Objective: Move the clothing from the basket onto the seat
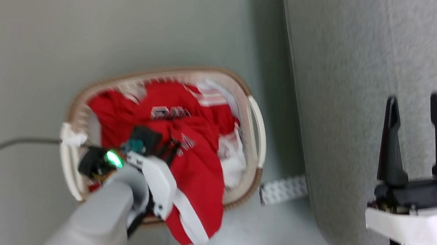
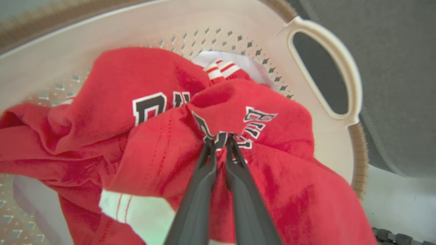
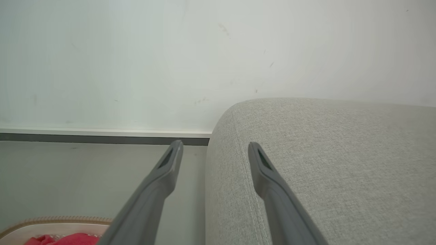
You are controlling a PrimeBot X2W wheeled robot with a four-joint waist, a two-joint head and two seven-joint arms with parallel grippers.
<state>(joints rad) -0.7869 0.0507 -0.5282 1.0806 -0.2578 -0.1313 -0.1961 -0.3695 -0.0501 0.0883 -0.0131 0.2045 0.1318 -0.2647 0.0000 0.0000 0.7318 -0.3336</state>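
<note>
early in the task: grip made, lift not yet done, nothing on the seat so far.

left gripper (image 2: 219, 140) shut down to a sliver, fingertips pinching a bunched fold of the clothing (image 2: 163, 143) right at the black-and-white lettering. red cloth heaped all around the tips, spreading to either side and below them, one corner draped over the rim near the wrist. pale white cloth (image 2: 238, 63) peeking out just beyond the tips, under the red.

further out, the basket (image 2: 112, 51), perforated wall and brown rim ringing the whole heap, handle off to the right of the fingers. past that handle, the seat (image 1: 382, 55), grey and bare, just beside the basket.

right gripper (image 1: 414, 101) spread wide, holding nothing, hovering over the seat's edge, well apart from the closed pair.

left to do, by judgement: raise the pinched fold clear of the rim, carry across to the cushion, let go there. likely snags: trailing cloth dragging on the rim, or the white cloth coming along with the red.
</note>
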